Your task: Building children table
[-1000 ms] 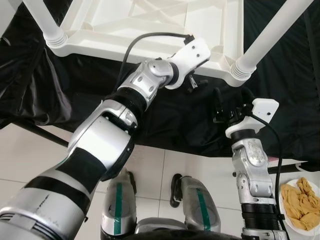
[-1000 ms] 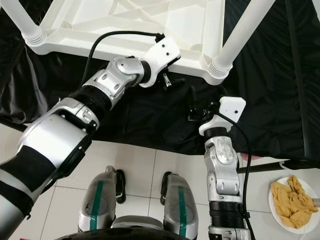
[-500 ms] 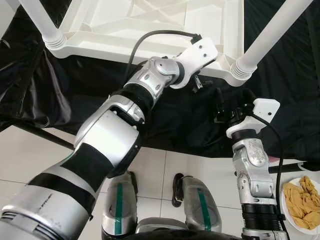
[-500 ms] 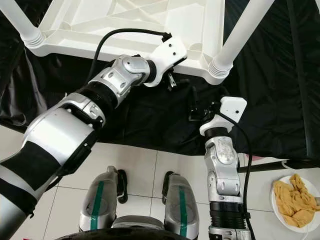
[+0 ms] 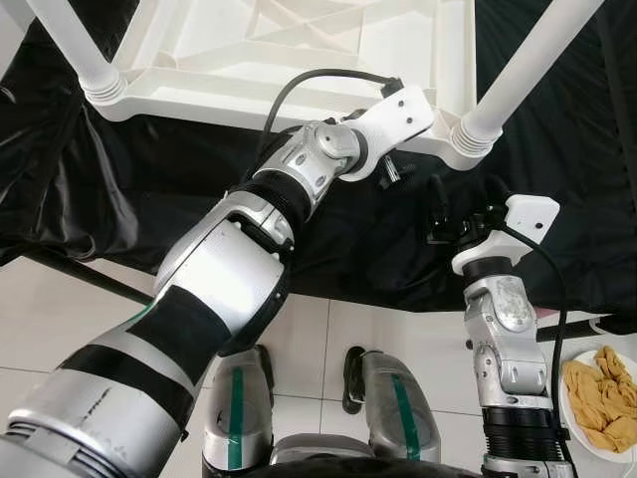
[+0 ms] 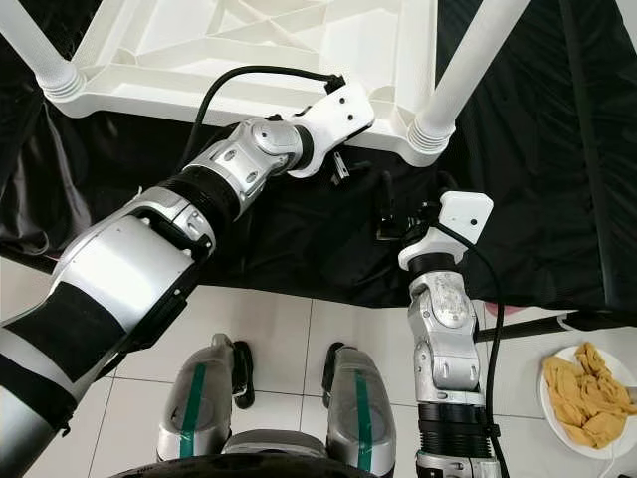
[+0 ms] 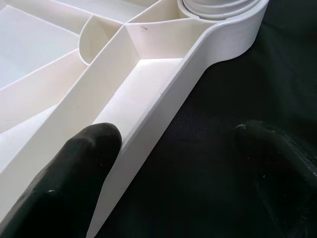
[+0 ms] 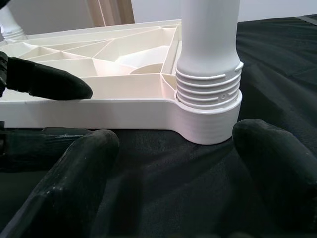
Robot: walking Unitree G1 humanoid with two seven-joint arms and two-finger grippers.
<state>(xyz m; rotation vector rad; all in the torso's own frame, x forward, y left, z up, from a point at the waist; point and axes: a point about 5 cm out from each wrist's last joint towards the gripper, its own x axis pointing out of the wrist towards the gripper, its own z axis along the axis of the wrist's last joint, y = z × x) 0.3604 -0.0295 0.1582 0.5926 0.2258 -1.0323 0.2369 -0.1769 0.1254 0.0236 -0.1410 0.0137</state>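
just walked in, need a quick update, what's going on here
A white table lies upside down on black cloth, legs screwed in at its corners. The left gripper is open astride the table's near rim, one finger inside the frame, one outside. The right gripper is open, off the table, facing the near right leg.

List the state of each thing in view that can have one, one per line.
White plastic children's table: upside down on black cloth, legs up.
Near right white leg: seated upright in corner socket.
Left gripper: open, straddling table rim.
Right gripper: open, before the socket, apart.
White plate of yellow cloth: on floor.
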